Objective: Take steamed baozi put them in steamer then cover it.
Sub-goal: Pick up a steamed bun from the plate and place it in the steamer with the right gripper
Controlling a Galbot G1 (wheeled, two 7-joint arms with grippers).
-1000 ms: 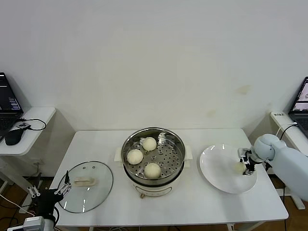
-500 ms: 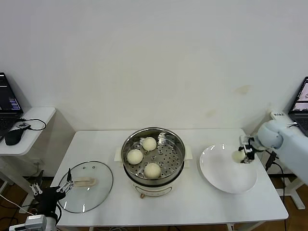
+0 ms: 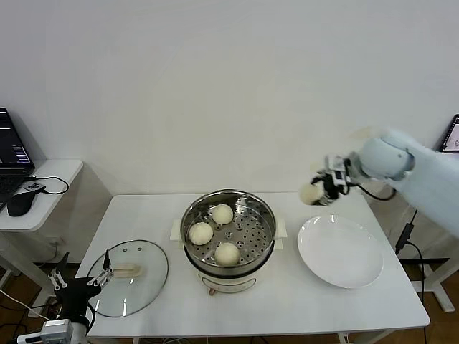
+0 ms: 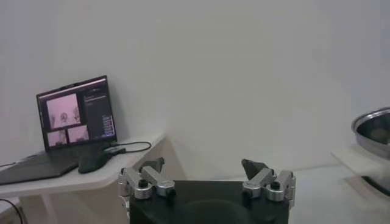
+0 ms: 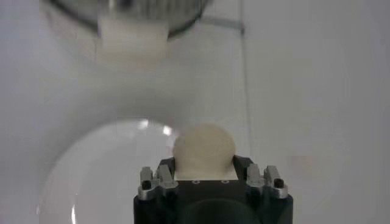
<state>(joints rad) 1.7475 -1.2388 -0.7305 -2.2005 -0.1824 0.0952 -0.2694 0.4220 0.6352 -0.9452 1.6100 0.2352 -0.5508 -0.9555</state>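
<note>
The fourth steamed baozi (image 3: 310,193) is carried high above the worktop (image 3: 287,301) in the right gripper (image 3: 324,188), whose jaws are clamped on either side of the bun, as the right wrist view confirms with the pale round dough seated between them (image 5: 203,151). The relation that matters now is plain: the steamer (image 3: 228,240) lies to the robot's left of the held bun and lower down, with the white plate (image 3: 340,251) directly beneath and slightly to the right of the gripper, so a leftward and downward travel is what the placing seems to call for. Three buns (image 3: 226,254) are already seated on the perforated tray, grouped toward the left and near side, and the bare part of the tray on the right side, nearest the carrying arm, looks the natural landing spot. The right arm is stretched in from the right edge of the head view, forearm roughly level, wrist pointed toward the steamer. The left gripper (image 3: 80,282) is parked high at the worktop's left front corner, jaws spread wide and empty, just beside the glass cover (image 3: 129,278), which lies flat on the worktop, well apart from the pot; that arm is clearly the nearer one for the lid.
</note>
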